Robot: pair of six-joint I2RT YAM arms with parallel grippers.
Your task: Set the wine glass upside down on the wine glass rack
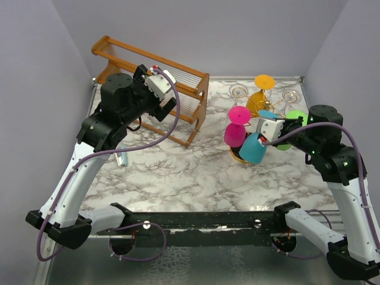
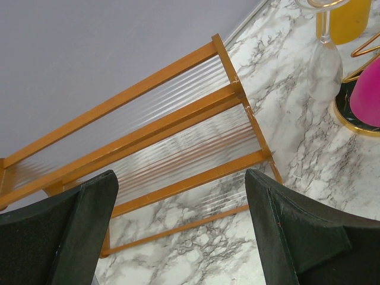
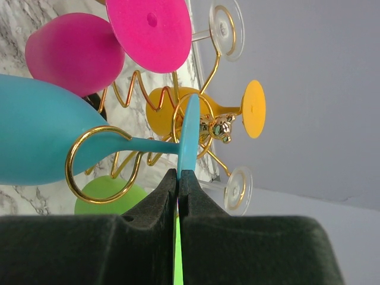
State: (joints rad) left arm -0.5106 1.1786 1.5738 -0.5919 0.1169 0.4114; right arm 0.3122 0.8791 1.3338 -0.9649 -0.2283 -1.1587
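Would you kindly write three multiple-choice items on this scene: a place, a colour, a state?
1. Seen from above, the wooden shelf stands: A left of the gold rack; B right of it; C on it.
2. The right fingers pinch which glass? A pink; B blue; C yellow.
3. The left fingers are: A open; B shut on a glass; C shut on the shelf.
A: the shelf is left of the rack. B: the blue glass's foot sits between them. A: wide gap, nothing held.
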